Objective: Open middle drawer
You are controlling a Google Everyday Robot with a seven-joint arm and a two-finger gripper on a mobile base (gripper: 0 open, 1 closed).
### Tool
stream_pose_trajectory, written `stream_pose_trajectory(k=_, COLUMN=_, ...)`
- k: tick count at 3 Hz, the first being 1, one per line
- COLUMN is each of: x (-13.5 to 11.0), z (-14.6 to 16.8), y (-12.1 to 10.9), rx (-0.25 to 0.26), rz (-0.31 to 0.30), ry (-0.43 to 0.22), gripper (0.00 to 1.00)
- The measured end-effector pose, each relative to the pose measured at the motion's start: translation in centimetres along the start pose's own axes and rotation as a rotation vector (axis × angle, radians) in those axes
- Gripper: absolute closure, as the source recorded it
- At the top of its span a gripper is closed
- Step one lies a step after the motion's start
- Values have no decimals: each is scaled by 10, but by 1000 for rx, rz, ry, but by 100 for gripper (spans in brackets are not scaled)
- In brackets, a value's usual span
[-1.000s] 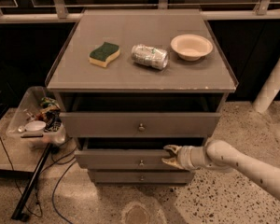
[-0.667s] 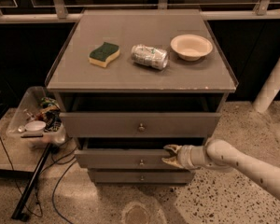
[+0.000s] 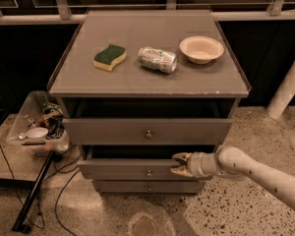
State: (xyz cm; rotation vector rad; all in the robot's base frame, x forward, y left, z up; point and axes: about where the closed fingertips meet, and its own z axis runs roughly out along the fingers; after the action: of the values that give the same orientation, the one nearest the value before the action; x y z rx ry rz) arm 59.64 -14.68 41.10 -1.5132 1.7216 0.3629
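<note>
1. Camera view: A grey cabinet with three drawers stands on a speckled floor before dark windows.
2. The middle drawer, the second of the three, sits partly out. Its flat front stands forward of the bottom drawer, and a dark gap shows above its top edge.
3. A small round metal knob marks the centre of the middle drawer's front.
4. The gripper is at the top edge of that front, to the right of the knob and touching the panel. It is part open and does not clasp the panel.
5. The pale arm reaches in from the lower right corner, rising toward the drawer.
6. The top drawer also stands out from the cabinet, with a shadowed opening between it and the cabinet's top.
7. On the cabinet's top lie a green-and-yellow sponge at left, a crushed silver can on its side in the middle, and a pale bowl upright at right. All three lie apart from one another.
8. Left of the cabinet, a clear plastic bin holds clutter, including a small white cup.
9. Dark cables trail across the floor below the bin.
10. A white pole leans at the right edge.
</note>
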Motion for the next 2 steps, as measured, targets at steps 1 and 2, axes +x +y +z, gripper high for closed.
stream_pose_trajectory(k=1, x=0, z=0, y=0, rx=0, rz=0, ry=0, gripper=37)
stream_pose_trajectory(k=2, x=2, z=-10, y=14, rx=0, rz=-9, ry=-12, gripper=61)
